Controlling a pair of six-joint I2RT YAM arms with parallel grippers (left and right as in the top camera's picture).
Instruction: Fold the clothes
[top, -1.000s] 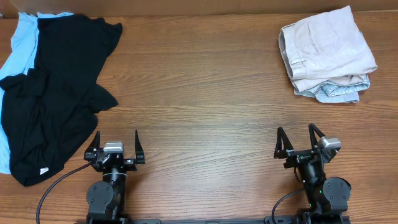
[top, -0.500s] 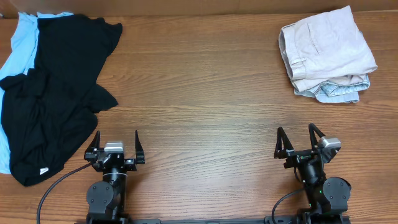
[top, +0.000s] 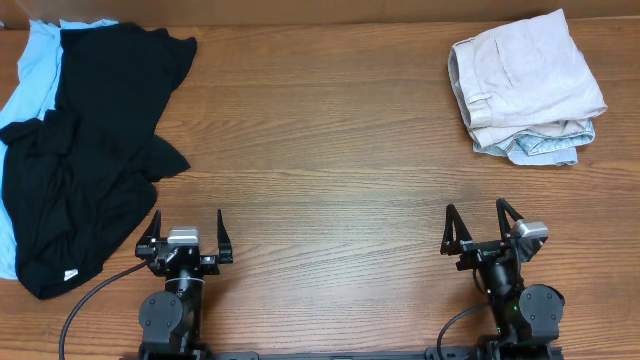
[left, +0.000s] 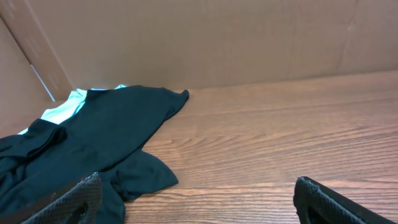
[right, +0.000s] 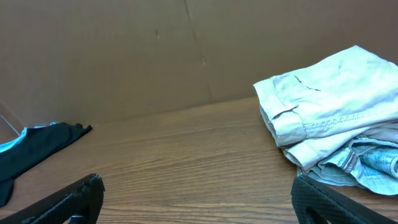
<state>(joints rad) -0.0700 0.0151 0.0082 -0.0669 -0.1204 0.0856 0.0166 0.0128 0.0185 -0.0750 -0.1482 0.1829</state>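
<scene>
- The left pincer (top: 187, 222) and the right pincer (top: 476, 215) both hover well above the near edge of the tabletop (top: 330, 150). Each has its fingers spread wide, holds nothing, and is well apart from every garment.
- The black garment (top: 90, 150) lies loosely spread and rumpled at the far left. It is draped over a sky-blue piece (top: 35, 70), which shows only along the black garment's left and top edges.
- The black cloth looks thin, light and limp. It will likely sag and bunch when lifted, so a single pinch would carry up only a corner while the rest drags.
- The safest hold on the black garment is probably an outer edge or hem, such as the lobe jutting toward the middle of the tabletop. Taking it there should avoid catching the blue layer beneath.
- The beige shorts (top: 525, 80) sit at the far right, already folded into a compact block on top of a denim piece (top: 545, 148) that peeks out at the near side.
- The beige cotton seems thicker and stiffer, with seams and a waistband that hold their shape. I judge a pinch at the waistband or a stitched edge to be firmer than one on the flat panel.
- Nothing here is fragile. The main risk is picking up two layers at once.
</scene>
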